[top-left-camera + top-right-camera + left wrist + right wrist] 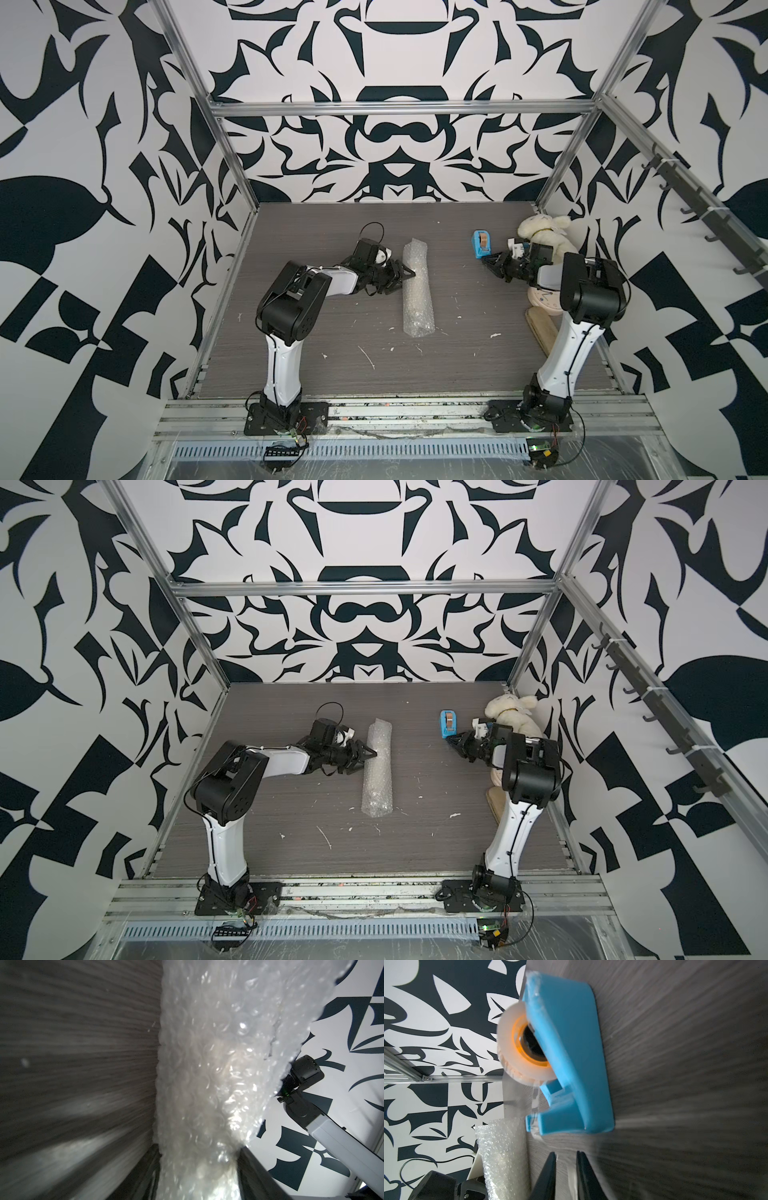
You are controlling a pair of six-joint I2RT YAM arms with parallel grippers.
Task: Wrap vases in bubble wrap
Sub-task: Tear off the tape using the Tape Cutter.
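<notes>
In both top views the near end of the rolled bubble wrap [419, 320] [376, 802] lies closest on the grey table [332, 374], and the roll stretches away toward the far wall. In its middle a pale cream shape shows through the plastic: the vase [417, 289], inside the roll. To the right, a wooden block [540, 332] and a round cream clock [540, 301] rest beside the right arm, both partly hidden. Farther on, the left gripper [409, 274] meets the roll from the left. In the left wrist view its fingers [255, 1174] stand on both sides of the roll and press it, so they grip the bubble wrap. The right gripper [486, 262] is well apart from the roll, just beside a blue tape dispenser [481, 244]. In the right wrist view its fingers [548, 1176] leave a narrow gap with a clear strip in it; if they pinch it I cannot tell. A plush bunny [540, 230] sits in the far right corner.
</notes>
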